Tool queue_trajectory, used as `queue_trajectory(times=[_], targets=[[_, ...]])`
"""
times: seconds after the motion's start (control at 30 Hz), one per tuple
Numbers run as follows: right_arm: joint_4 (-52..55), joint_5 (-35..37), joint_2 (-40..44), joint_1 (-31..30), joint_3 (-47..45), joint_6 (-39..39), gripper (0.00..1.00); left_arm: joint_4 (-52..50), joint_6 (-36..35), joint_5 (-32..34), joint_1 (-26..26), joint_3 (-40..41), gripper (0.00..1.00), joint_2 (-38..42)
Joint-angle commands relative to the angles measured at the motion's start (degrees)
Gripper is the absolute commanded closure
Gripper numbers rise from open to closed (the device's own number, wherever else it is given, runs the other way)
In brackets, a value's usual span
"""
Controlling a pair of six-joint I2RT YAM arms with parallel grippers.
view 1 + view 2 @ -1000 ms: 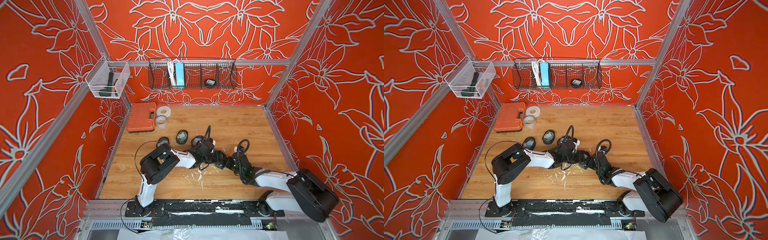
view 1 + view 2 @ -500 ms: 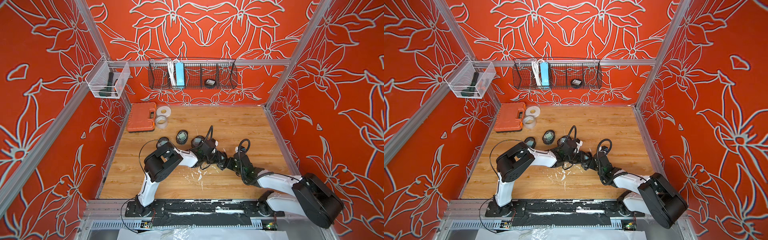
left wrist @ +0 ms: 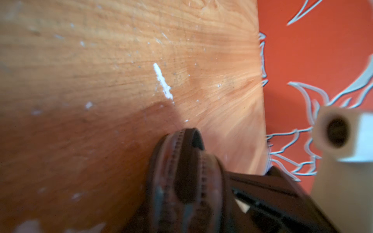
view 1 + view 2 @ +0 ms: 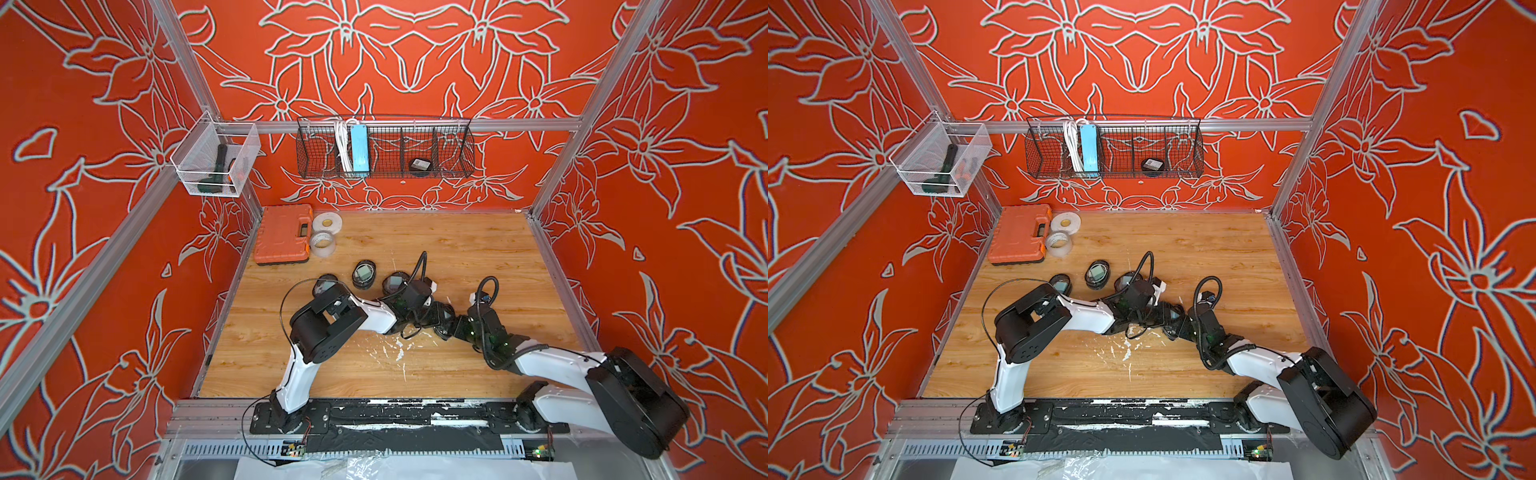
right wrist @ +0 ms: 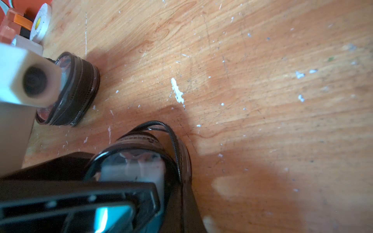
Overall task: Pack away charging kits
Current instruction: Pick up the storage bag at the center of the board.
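Observation:
My two grippers meet at the middle of the table, left gripper (image 4: 439, 316) against right gripper (image 4: 452, 326), over one black-rimmed clear case that they hide in both top views. In the left wrist view that case (image 3: 184, 173) stands on edge with its zipper facing the camera; its fingers do not show. In the right wrist view the same case (image 5: 141, 161) shows a white piece of a charging kit under its clear lid. A thin black cord (image 5: 173, 141) runs down to my shut right gripper (image 5: 182, 201) at the case's rim. A teal patch (image 5: 110, 217) shows by the left gripper's black body.
Three more black-rimmed cases (image 4: 364, 274) (image 4: 326, 286) (image 4: 395, 283) lie just beyond the grippers. An orange tool case (image 4: 283, 233) and two tape rolls (image 4: 327, 222) sit at the back left. The wire basket (image 4: 453, 170) on the wall holds a blue power strip (image 4: 358, 149) and another case (image 4: 419, 165).
The left arm's elbow has shifted a little to the right and away. Both grippers have stayed together at the case.

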State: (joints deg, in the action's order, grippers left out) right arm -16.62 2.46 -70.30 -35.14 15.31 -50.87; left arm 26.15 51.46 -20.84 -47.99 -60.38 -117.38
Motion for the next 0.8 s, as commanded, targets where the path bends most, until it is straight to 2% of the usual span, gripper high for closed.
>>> queue_trajectory(times=[0.0, 0.07, 0.1, 0.27, 0.37, 0.7, 0.77], targets=[[2.7, -1.0, 0.2, 0.3, 1.2, 1.6, 1.0, -15.6, -0.9, 3.2, 0.2, 3.3, 0.33, -5.9], [2.5, -1.2, -0.1, 0.6, 1.3, 2.0, 1.0, -15.9, -1.7, 2.5, 0.4, 2.5, 0.27, -6.3], [2.2, -1.4, -0.3, 0.7, 1.4, 2.1, 1.0, -16.5, -2.2, 2.2, 0.4, 1.9, 0.26, -6.7], [0.9, -2.5, -2.3, 1.2, 2.0, 3.1, 1.0, -18.3, -4.1, 1.1, 0.4, -0.1, 0.35, -8.3], [0.7, -2.6, -3.0, 1.9, 2.2, 3.7, 1.0, -19.2, -5.2, 0.8, 0.7, -0.2, 0.42, -8.9], [1.5, -4.1, -1.3, 2.1, 2.8, 6.0, 1.0, -19.3, -5.6, 0.3, 1.0, 0.1, 0.76, -8.7], [2.1, -4.3, -0.5, 2.1, 3.1, 6.3, 0.96, -19.2, -5.5, 0.1, 1.1, -0.1, 0.82, -7.8]])
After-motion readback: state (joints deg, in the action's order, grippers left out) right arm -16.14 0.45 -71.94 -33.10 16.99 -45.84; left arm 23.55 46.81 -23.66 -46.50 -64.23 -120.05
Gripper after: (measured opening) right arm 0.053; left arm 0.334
